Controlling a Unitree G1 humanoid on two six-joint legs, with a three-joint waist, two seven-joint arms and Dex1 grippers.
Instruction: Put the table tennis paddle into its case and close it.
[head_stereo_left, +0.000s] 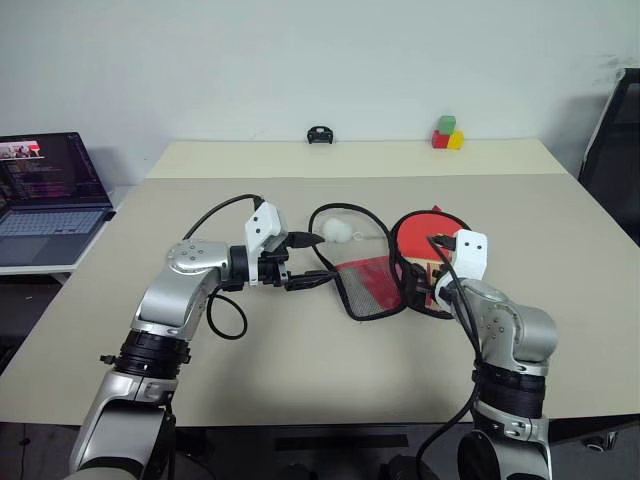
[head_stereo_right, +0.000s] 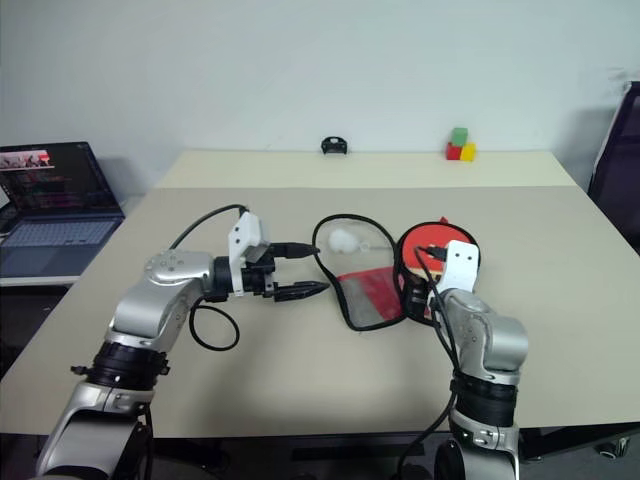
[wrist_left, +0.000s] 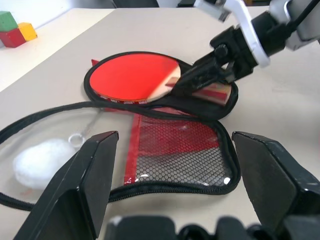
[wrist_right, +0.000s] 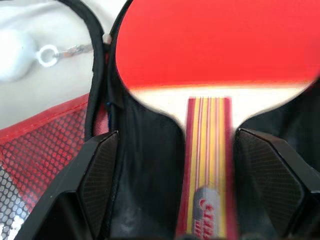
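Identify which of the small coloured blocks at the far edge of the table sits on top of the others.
The green block: it rests on the red block, with the yellow block beside that one at table level.

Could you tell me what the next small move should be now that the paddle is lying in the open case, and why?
Probably the right pincer should back away from the handle, clear of the case, before the mesh flap is folded over. The paddle already lies in the black half of the case, the flap lies spread open on the table, and the right pincer stands open astride the handle, gripping nothing.
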